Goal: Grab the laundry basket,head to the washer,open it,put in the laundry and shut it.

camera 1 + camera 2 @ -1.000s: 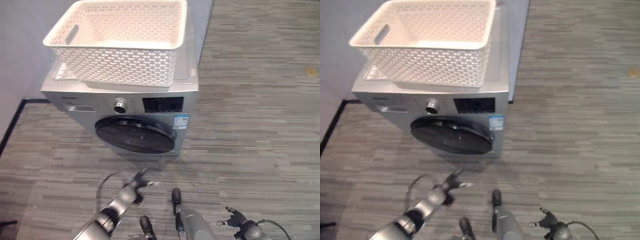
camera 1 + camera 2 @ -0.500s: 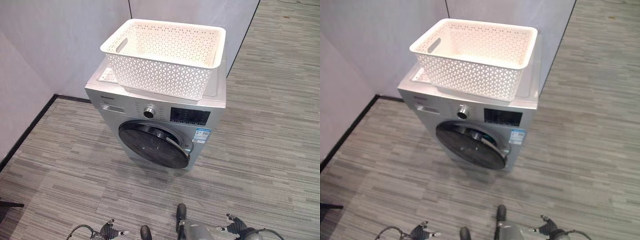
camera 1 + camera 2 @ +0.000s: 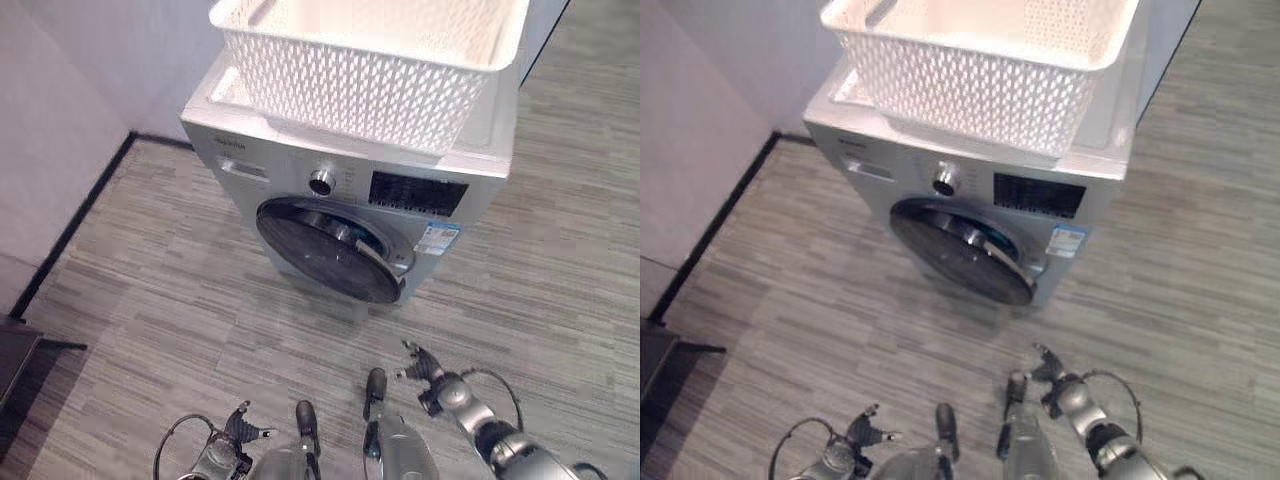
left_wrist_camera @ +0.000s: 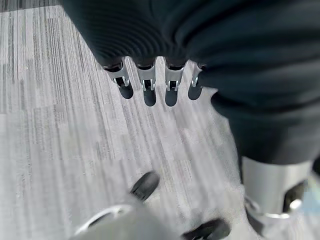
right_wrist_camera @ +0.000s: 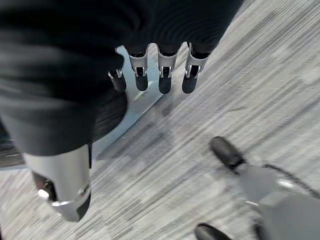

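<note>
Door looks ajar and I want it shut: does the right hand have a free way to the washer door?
Probably yes: the right hand hangs open, holding nothing, with bare floor between it and the washer door.

Left hand (image 3: pixel 238 428): silver fingers (image 4: pixel 149 86) are ending in rounded dark tips, with small bright metal fittings showing at their bases. A dark ribbed cover (image 4: pixel 125 30) is wrapping the back and wrist. Right hand (image 3: pixel 428 372): is carrying the same finish (its thumb (image 5: pixel 62 185) is showing silver-grey, darker at the end). Right arm (image 3: pixel 520 455): is showing silver-grey.
</note>
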Robot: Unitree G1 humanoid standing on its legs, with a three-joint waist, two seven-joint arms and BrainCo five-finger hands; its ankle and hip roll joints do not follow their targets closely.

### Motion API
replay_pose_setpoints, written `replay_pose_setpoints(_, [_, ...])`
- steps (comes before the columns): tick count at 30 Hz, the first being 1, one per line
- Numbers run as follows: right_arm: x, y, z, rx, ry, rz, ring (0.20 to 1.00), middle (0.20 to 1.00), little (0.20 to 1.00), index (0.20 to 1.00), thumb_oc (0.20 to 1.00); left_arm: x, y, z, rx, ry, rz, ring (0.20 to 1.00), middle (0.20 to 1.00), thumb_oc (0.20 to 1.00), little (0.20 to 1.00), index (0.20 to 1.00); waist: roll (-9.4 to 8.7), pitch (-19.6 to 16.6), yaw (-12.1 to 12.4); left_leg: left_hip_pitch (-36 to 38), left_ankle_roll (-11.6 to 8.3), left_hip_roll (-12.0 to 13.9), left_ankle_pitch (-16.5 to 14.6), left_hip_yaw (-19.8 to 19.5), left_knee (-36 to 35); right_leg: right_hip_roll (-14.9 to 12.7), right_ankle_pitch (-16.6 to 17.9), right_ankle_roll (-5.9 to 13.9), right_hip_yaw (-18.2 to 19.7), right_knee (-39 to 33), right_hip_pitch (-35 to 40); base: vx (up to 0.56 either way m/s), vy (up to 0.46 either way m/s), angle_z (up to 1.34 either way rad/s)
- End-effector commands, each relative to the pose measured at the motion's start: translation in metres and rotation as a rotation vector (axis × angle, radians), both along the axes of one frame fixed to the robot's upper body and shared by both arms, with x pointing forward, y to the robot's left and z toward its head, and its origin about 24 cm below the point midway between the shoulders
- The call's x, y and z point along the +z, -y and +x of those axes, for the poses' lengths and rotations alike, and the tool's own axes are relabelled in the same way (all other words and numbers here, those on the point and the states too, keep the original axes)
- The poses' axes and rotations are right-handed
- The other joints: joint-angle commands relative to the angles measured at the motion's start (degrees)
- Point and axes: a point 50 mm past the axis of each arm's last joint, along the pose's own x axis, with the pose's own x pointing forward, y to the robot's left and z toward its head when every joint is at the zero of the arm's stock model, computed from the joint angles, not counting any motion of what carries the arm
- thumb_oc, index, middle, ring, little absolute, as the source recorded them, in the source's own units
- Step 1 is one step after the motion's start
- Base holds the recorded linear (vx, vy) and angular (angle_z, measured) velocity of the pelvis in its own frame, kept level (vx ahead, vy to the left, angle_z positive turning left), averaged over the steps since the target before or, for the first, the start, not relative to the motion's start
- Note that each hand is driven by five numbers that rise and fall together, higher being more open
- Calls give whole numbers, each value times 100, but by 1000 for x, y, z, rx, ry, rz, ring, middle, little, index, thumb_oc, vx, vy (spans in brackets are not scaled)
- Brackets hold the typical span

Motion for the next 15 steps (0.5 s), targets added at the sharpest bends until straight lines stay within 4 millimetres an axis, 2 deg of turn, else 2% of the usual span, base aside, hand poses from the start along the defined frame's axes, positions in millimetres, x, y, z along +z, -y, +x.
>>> replay_pose_setpoints(1, [23,-24,27,-21,100,72,1000,1000,1000,1000,1000,5,-16,4,14,38,61,1000,1000,1000,1000,1000,-208,304,216,-322,-146,-194,409,-64,-212,-333,415,595,304,-583,589,-10,24,33])
replay_pose_setpoints(5, [33,-27,37,-30,130,89,1000,1000,1000,1000,1000,5,-17,4,25,42,59,1000,1000,1000,1000,1000,-170,382,280,-460,-146,-208,438,-90,-212,-343,435,587,293,-583,467,8,17,14])
replay_pose_setpoints(6, [44,-30,47,-41,156,106,1000,1000,1000,1000,1000,6,-17,4,32,48,53,1000,1000,1000,1000,1000,-119,469,350,-614,-143,-233,470,-126,-212,-362,465,586,296,-583,337,5,24,5])
replay_pose_setpoints(8, [49,-30,51,-43,171,104,1000,1000,1000,1000,1000,5,-16,3,33,51,53,1000,1000,1000,1000,1000,-100,497,372,-681,-140,-240,486,-136,-212,-366,470,584,291,-583,278,27,33,-2])
replay_pose_setpoints(10, [75,-20,70,-60,256,49,1000,1000,1000,1000,1000,6,-11,4,27,70,35,1000,1000,1000,1000,1000,-13,576,447,-875,-142,-266,519,-171,-212,-398,489,582,285,-583,100,52,57,4])
replay_pose_setpoints(11, [129,16,96,-135,416,-72,1000,1000,1000,1000,1000,10,-9,9,35,112,21,1000,1000,1000,1000,1000,54,640,529,-1096,-158,-287,562,-188,-212,-428,530,600,281,-583,-113,32,40,9])
replay_pose_setpoints(12, [129,16,96,-135,416,-72,1000,1000,1000,1000,1000,10,-9,9,35,112,21,1000,1000,1000,1000,1000,55,639,530,-1099,-158,-287,562,-188,-212,-428,531,600,281,-583,-116,33,52,17])
replay_pose_setpoints(13, [197,61,111,-245,589,-194,1000,1000,1000,1000,1000,13,-11,13,60,145,7,1000,1000,1000,1000,1000,100,686,602,-1284,-179,-314,597,-179,-212,-439,578,623,290,-583,-303,22,38,15])
replay_pose_setpoints(14, [211,70,112,-266,619,-221,1000,1000,1000,1000,1000,13,-10,13,63,143,1,1000,1000,1000,1000,1000,99,687,610,-1325,-186,-316,606,-171,-212,-439,593,629,299,-583,-351,22,38,12])
replay_pose_setpoints(15, [211,70,112,-265,619,-221,1000,1000,1000,1000,1000,13,-10,14,63,144,1,1000,1000,1000,1000,1000,100,687,611,-1327,-185,-316,606,-169,-212,-439,594,628,301,-583,-354,30,25,0])
